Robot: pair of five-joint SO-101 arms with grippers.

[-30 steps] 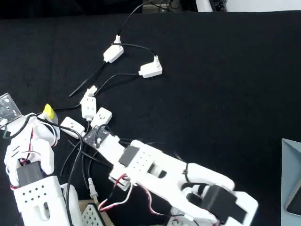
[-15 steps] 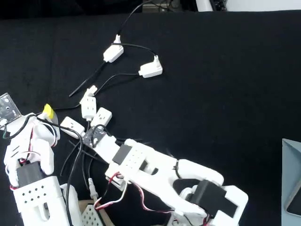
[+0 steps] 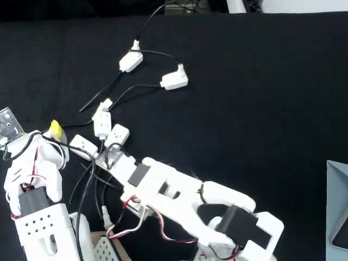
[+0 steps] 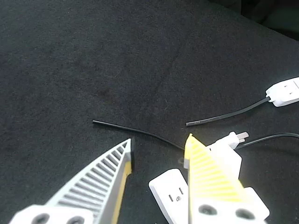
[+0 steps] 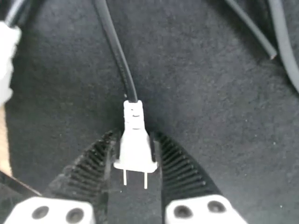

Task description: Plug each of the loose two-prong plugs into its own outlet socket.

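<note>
A white two-prong plug (image 5: 135, 149) on a black cord lies on the black cloth, prongs toward the camera. My right gripper (image 5: 134, 138) is shut on it, one black finger pressed to each side. In the high view the right arm (image 3: 163, 187) reaches across to a cluster of white outlet sockets (image 3: 101, 124). My left gripper (image 4: 159, 139) hangs open above the cloth with nothing between its grey and yellow fingers (image 4: 208, 177). A white outlet socket (image 4: 172, 196) lies just below it. The left arm's yellow fingertip (image 3: 55, 128) sits beside the cluster.
Two more white plug pieces (image 3: 130, 61) (image 3: 174, 81) lie farther back on black cords. Loose black cables (image 3: 89, 179) cross between the arms. Another socket (image 4: 285, 91) lies farther off. A grey object (image 3: 338, 206) sits at the right edge.
The right arm's body has swung leftward and lower over the cables, while its wrist stays by the outlet cluster. The left arm has not moved.
</note>
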